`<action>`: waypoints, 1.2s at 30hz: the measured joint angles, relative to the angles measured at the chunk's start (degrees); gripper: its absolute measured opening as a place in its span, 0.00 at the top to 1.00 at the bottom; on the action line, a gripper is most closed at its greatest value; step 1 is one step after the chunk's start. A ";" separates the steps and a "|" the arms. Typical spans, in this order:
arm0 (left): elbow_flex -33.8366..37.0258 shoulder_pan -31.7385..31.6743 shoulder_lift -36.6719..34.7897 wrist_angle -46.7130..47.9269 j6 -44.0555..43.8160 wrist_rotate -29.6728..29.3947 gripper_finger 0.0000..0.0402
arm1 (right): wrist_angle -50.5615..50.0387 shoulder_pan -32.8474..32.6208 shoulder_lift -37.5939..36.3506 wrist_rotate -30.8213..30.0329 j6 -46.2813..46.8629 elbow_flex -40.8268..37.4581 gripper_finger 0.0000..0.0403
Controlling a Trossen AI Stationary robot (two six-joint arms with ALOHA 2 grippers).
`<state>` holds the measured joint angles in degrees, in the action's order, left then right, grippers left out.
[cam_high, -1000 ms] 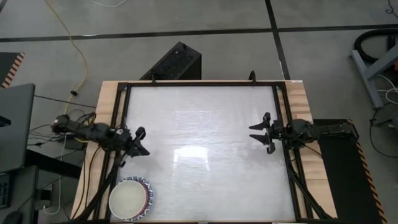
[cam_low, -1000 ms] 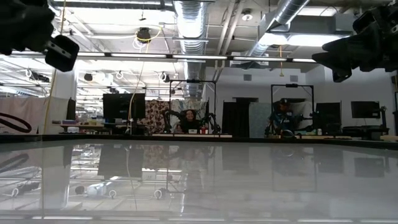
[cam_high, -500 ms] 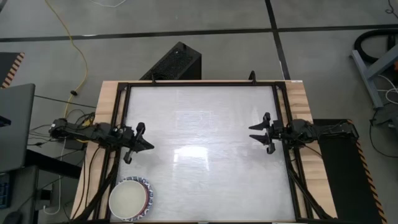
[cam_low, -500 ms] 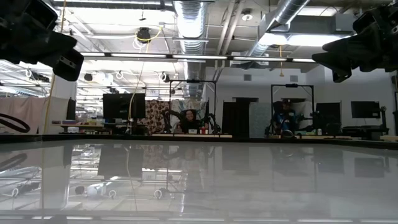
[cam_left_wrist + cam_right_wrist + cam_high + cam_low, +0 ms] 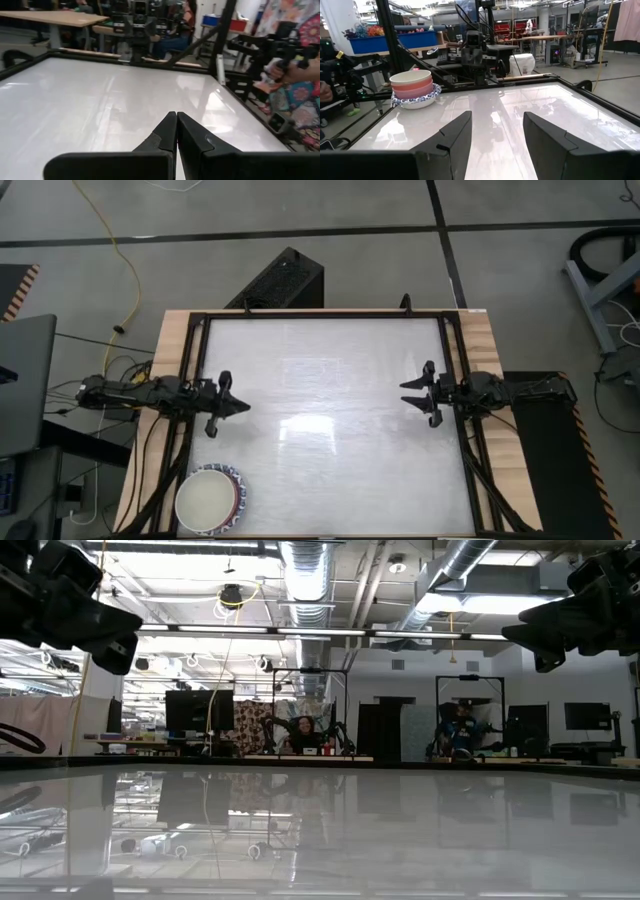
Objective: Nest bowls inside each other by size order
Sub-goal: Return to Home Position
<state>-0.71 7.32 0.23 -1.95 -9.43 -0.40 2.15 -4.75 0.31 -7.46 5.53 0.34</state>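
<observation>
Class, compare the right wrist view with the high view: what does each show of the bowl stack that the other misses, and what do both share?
Right wrist only: the bowl stack side-on, cream over pink over a blue-patterned rim. High only: the top bowl's cream inside, in the table corner on the left tool side. Both: the stack on the table, the open right tool away from it.
</observation>
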 joint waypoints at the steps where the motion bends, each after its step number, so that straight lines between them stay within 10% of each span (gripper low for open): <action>1: 0.00 -0.01 0.00 0.17 0.06 -0.68 1.00 | 0.00 0.00 -0.02 0.00 0.01 0.00 0.51; 36: 0.02 0.01 0.02 0.30 1.36 -4.54 1.00 | 0.00 -0.01 0.00 0.11 0.02 0.00 0.51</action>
<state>-0.69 7.33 0.25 -1.65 -8.07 -4.94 2.15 -4.76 0.32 -7.35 5.55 0.34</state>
